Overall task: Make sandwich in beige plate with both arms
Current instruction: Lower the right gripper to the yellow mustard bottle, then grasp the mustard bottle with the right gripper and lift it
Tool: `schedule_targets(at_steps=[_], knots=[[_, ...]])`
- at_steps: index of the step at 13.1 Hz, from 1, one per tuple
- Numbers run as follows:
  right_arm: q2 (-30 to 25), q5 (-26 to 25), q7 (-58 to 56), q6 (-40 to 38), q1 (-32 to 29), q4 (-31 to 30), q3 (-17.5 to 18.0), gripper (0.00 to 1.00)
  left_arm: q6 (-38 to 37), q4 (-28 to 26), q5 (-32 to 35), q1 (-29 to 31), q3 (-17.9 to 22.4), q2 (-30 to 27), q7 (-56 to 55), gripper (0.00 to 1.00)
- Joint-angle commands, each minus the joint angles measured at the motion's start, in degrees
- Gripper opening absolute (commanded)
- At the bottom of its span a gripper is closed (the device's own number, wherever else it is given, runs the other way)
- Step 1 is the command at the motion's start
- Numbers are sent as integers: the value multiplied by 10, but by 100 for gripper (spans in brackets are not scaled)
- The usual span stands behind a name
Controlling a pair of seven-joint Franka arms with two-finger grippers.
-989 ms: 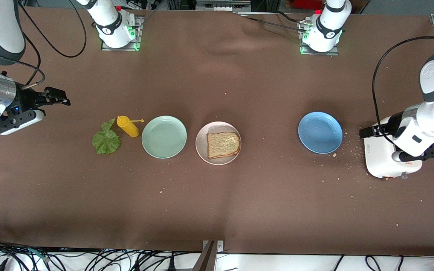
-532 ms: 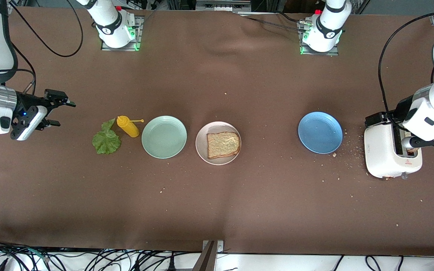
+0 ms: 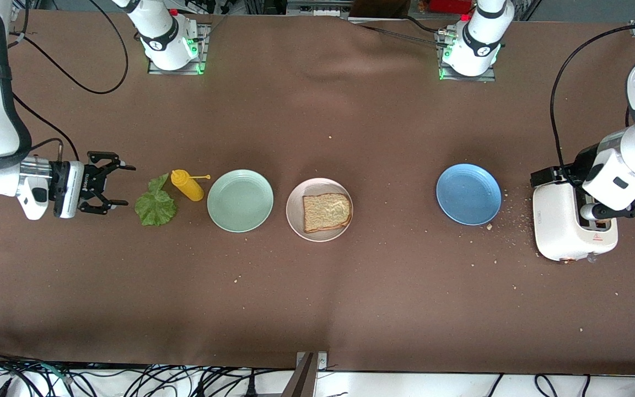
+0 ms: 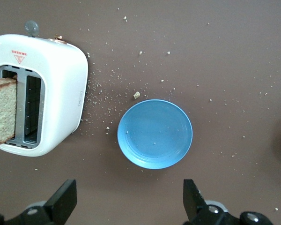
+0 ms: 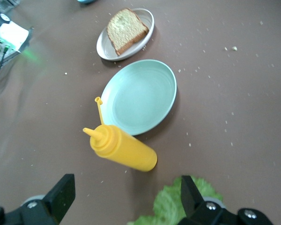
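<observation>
Brown cloth tabletop [image 3: 317, 309], crumbs scattered toward the left arm's end.

Beige plate [image 3: 295, 220] sits mid-row with one slice of bread [image 3: 326, 212] lying flat on it (crust brown, no topping visible). The sandwich is not assembled: only that one slice is on the plate. Mint-green plate [image 3: 240, 200] just beside it, toward the right arm's end. Yellow squeeze bottle [image 3: 187, 184] lies tipped over next to the green plate, nozzle cap hanging off on its strap. Lettuce leaf [image 3: 155, 206] lies on the cloth beside the bottle, touching or nearly touching it.

Blue plate [image 3: 468, 194] well apart, toward the left arm's end. White toaster [image 3: 563, 226] near it; the left wrist view shows a second bread slice [image 4: 2, 112] standing in one slot.

Right end effector [image 3: 112, 187] hangs well above the table, short of the lettuce, released, fingers spread wide and holding nothing. Its wrist view shows the leaf between the fingertips' line of sight.

Left end effector [image 4: 130, 199] is over the toaster, released too, fingers wide apart, grasping nothing.
</observation>
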Motion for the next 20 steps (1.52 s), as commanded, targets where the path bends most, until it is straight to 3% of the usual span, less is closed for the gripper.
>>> schedule_targets(at_steps=[1,6,12,17,20], knots=[[27,39,-98,-9,-6,-1,1,100,-1,0,20,0,-3,3,2,100],[88,117,-291,-56,-9,-16,1,100,-1,0,20,-4,-3,4,2,100],[119,164,-451,-83,-11,-27,8,100,-1,-1,21,-7,-4,4,2,100],[143,179,-488,-108,-10,-23,11,99,0,-1,21,-7,-4,8,2,100],[166,194,-490,-123,-8,-22,17,92,0,-1,21,-7,-4,11,2,100]])
